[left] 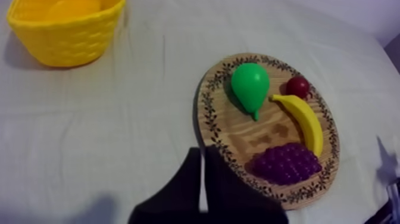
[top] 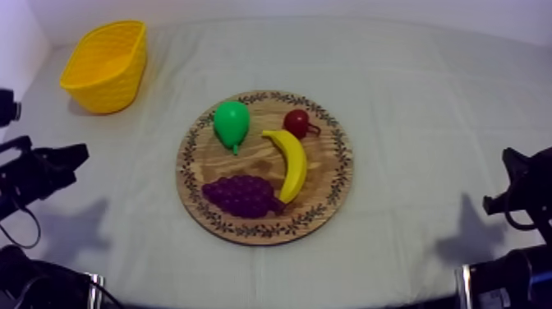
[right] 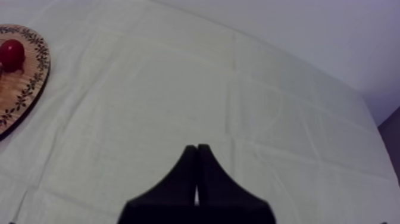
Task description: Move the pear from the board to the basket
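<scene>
Cut off by the frame in the left wrist view: basket (left: 65,36), well beyond the board (left: 229,134). Resting on board, beside banana (left: 306,122): pear (left: 251,86). Left tool (left: 201,154) and right tool (right: 197,149) pinched narrow, holding nothing, short of board.

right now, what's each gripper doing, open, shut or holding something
Left gripper: closed, holding nothing.
Right gripper: closed, holding nothing.
</scene>
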You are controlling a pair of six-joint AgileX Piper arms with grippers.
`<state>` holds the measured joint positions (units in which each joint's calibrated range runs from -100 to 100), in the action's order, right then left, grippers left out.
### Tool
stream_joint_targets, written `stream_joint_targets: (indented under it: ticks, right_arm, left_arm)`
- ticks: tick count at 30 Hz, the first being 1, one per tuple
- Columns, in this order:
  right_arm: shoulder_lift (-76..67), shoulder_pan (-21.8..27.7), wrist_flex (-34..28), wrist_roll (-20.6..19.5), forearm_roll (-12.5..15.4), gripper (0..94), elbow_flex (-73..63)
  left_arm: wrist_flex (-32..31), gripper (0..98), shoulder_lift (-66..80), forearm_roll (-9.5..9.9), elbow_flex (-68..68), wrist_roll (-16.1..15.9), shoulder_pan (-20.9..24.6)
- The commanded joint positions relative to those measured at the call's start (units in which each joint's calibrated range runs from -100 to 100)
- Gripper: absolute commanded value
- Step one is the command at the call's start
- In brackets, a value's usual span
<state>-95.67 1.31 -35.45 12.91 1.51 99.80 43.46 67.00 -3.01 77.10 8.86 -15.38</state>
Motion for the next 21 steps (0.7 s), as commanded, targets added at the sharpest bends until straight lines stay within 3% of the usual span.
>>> stream_joint_targets:
  ticks: [1, 9, 15, 21]
  right_arm:
    - [0.0, 0.0, 0.0, 0.0, 0.0, 0.4, 0.0]
    - [0.0, 0.0, 0.0, 0.0, 0.0, 0.4, 0.0]
    - [0.0, 0.0, 0.0, 0.0, 0.0, 0.4, 0.0]
    - [0.0, 0.0, 0.0, 0.0, 0.0, 0.4, 0.0]
  left_arm:
    - [1.8, 0.0, -6.7, -0.9, -3.9, 0.0, -0.1]
    - [11.0, 0.0, -19.2, -1.6, -14.9, 2.7, -2.2]
    - [20.4, 0.0, -28.9, -0.03, -25.8, 8.6, -5.2]
    - [27.2, 0.0, -38.2, 1.58, -36.5, 12.0, -8.2]
